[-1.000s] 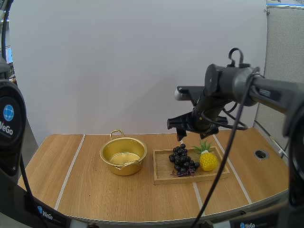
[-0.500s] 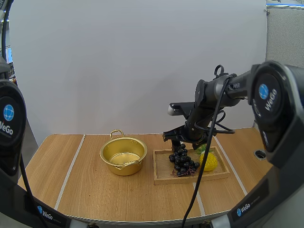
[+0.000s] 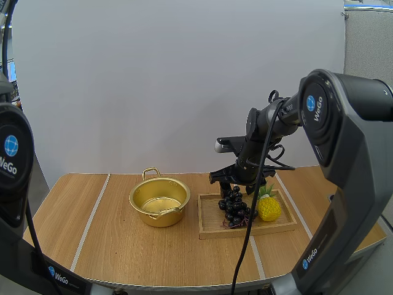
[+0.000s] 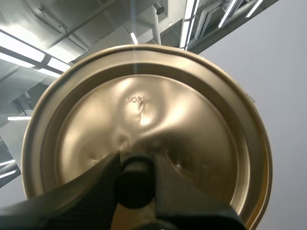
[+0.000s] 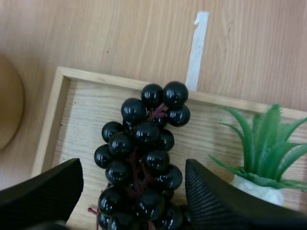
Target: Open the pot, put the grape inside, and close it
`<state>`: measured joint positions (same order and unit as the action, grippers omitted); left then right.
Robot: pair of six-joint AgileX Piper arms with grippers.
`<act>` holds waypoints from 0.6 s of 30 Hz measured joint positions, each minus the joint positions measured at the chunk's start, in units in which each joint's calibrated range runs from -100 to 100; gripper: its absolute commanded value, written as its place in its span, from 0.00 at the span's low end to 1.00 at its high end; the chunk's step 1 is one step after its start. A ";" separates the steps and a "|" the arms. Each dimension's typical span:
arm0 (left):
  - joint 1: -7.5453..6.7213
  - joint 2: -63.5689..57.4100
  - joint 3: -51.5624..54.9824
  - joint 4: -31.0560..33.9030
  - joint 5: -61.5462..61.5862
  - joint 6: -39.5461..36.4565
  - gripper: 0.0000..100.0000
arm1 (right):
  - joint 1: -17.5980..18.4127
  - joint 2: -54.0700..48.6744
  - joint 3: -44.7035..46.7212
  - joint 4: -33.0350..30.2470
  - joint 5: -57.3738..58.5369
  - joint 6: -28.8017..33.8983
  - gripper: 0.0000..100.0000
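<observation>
Right gripper dropped lower, right of centre; fingers wide, just over grapes on tray. Left gripper pinches lid knob.

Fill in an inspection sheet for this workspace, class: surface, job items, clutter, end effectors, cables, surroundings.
surface: wooden table with pale stripes.
job's things: gold pot open, nothing inside; its lid held in the left end effector; dark grapes lying in a wooden tray to the right of the pot.
clutter: toy pineapple in the tray beside the grapes.
end effectors: left end effector shut on the lid; right end effector open, fingers either side of the grapes.
cables: nothing seen on the table.
surroundings: plain white wall behind the table.
</observation>
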<state>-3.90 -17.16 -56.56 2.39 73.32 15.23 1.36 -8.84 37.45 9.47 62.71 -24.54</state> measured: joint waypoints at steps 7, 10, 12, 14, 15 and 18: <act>0.00 0.00 0.00 0.00 0.00 0.00 0.00 | 0.00 5.30 -0.14 0.00 -0.13 -0.17 1.00; 0.00 0.00 0.00 0.00 0.00 0.00 0.00 | 0.00 7.48 -0.14 0.00 -0.52 -0.42 1.00; 0.00 0.00 0.00 0.00 0.00 0.00 0.00 | 0.00 8.77 -0.40 0.00 -1.34 -0.75 1.00; 0.00 0.00 0.00 0.00 0.00 0.00 0.00 | 0.00 9.84 -0.40 0.00 -1.72 -0.88 1.00; 0.00 0.00 0.00 0.00 0.00 0.00 0.00 | 0.00 10.14 -0.40 0.00 -1.72 -0.96 1.00; 0.00 0.00 0.00 0.00 0.00 0.00 0.00 | 0.00 10.45 -0.42 0.12 -1.72 -1.07 1.00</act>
<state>-3.90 -17.16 -56.56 2.39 73.32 15.23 1.36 1.61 37.03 9.59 60.99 -25.61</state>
